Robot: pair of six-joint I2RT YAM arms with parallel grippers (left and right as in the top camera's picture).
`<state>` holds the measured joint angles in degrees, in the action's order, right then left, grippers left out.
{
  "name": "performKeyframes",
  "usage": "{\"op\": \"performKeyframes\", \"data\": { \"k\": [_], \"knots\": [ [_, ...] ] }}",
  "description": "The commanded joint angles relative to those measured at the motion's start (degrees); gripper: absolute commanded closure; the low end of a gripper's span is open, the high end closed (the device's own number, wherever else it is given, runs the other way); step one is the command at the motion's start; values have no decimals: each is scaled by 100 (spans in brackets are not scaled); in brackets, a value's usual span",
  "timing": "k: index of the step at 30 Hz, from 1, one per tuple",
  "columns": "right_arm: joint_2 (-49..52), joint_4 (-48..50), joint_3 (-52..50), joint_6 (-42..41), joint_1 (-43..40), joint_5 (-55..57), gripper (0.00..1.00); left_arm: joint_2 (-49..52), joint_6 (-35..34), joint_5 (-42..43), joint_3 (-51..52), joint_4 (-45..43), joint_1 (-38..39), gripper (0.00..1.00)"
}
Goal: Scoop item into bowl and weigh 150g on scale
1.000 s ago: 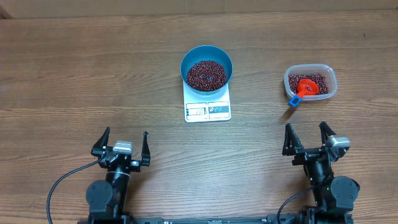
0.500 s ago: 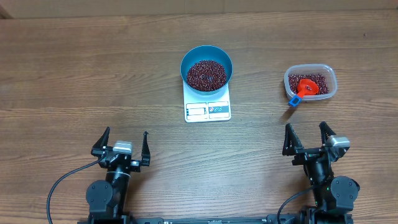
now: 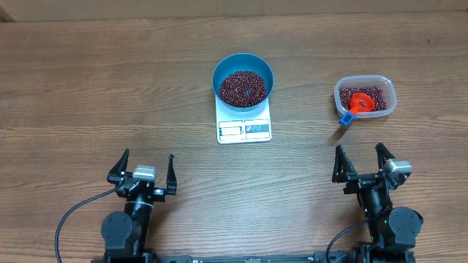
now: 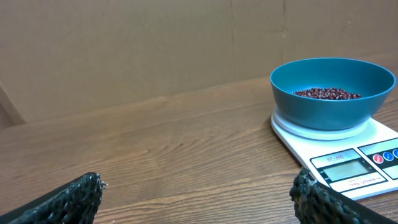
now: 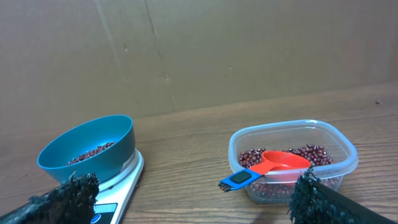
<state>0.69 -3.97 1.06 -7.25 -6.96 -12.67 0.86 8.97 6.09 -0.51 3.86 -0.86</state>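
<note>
Evidently weighing was in hand: on the table (image 3: 88,73), the scale (image 3: 244,129) bore the bowl (image 3: 219,71) of beans (image 3: 243,86); the scoop (image 3: 360,101) lay in the tub (image 3: 392,92). The left gripper (image 3: 148,155) and right gripper (image 3: 358,147) sat wide open, empty, well back. Next would come checking the display (image 3: 231,131).

No delta from the earlier frames: left gripper (image 3: 148,156), right gripper (image 3: 358,149), bowl (image 3: 268,76), beans (image 3: 243,86) and scale (image 3: 244,130) show zero visible movement.

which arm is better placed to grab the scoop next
Right, likely: the right gripper stands open near the tub, with the handle of the scoop pointing its way. The left gripper sits to the left of the scale.
</note>
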Motion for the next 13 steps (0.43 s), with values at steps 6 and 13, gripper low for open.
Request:
{"op": "performKeyframes", "data": {
  "k": [6, 13],
  "knots": [
    [-50, 26, -61, 17, 37, 59, 0, -61, -76, 98, 24, 2, -35, 0],
    [-50, 26, -61, 17, 37, 59, 0, -61, -76, 98, 24, 2, -35, 0]
  ]
}}
